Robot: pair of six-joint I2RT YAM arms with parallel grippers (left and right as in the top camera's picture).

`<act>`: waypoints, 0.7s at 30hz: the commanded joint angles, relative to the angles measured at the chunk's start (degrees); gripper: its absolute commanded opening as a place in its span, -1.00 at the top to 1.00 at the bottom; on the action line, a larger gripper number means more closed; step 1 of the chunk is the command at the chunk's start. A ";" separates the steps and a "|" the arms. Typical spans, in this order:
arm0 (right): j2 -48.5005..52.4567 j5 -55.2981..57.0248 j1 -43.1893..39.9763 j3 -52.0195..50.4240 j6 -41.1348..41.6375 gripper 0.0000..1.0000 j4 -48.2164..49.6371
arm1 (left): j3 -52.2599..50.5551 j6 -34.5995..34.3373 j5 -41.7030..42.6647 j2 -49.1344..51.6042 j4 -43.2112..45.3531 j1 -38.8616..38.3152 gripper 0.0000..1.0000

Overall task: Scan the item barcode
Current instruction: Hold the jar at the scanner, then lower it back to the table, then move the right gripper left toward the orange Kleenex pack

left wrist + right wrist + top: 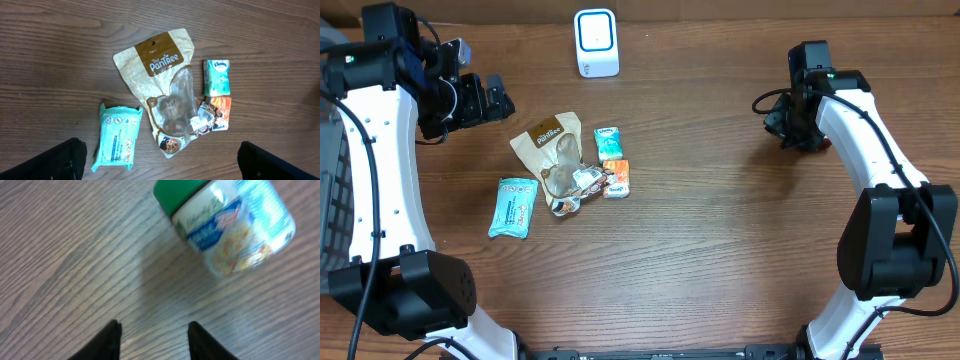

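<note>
On the far left, the left claw hangs over the brown wooden desk. Its two fingers are spread wide and there is nothing between them.

Below it, on the desk, lies a little heap of packs. The one most to the left is a flat teal pack of wipes, a bit apart from the others. Next to it is a tan pouch with a brown top and a see-through window that shows brown bits inside. Behind the heap, near the back edge of the desk, stands a white scanner with a blue ring on its face. Just to the right of the pouch is a small green tissue pack, and right under it is an orange pack. A crumpled shiny wrapper lies across the pouch's edge and the orange pack.

Far to the right, well away from the heap, the right claw points down at the desk. Its fingers stand a little apart – only bare wood shows between them, so it holds nothing. Just past its tips lies a jar on its side, with a green lid and a blurry blue and yellow label. The jar is on the desk, not in the claw – and from above the arm hides it.
</note>
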 commanded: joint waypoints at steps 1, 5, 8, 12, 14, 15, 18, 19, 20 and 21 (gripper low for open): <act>-0.13 -0.37 0.13 -0.04 -1.44 0.14 0.87 | 0.24 1.27 0.04 -1.36 0.02 -0.39 -0.99; -0.13 -2.99 1.07 -0.04 -7.63 -0.18 2.23 | 0.24 1.27 0.04 -1.36 0.02 -0.39 -0.99; -0.13 -2.97 1.25 -0.04 -7.82 -0.32 2.40 | 0.24 1.27 0.04 -1.36 0.02 -0.39 -0.99; -0.13 -2.95 1.25 -0.04 -7.82 -0.32 2.69 | 0.24 1.27 0.04 -1.36 0.02 -0.39 -0.99; -0.11 -2.95 1.22 -0.04 -7.82 -0.32 2.84 | 0.24 1.27 0.04 -1.36 0.02 -0.39 -0.99; -0.11 -2.95 1.25 -0.04 -7.82 -0.32 2.89 | 0.24 1.27 0.04 -1.36 0.02 -0.39 -0.99; -0.11 -3.02 1.25 -0.04 -7.85 -0.29 2.95 | 0.24 1.27 0.04 -1.36 0.02 -0.39 -0.98; -0.11 -3.21 1.27 -0.04 -7.93 -0.29 3.06 | 0.24 1.27 0.04 -1.36 0.02 -0.39 -0.99; -0.11 -4.35 1.42 -0.04 -9.27 -0.29 3.26 | 0.24 1.27 0.04 -1.36 0.02 -0.39 -0.99; -0.11 -6.45 1.55 -0.02 -11.21 -0.30 3.65 | 0.24 1.27 0.04 -1.36 0.02 -0.39 -0.99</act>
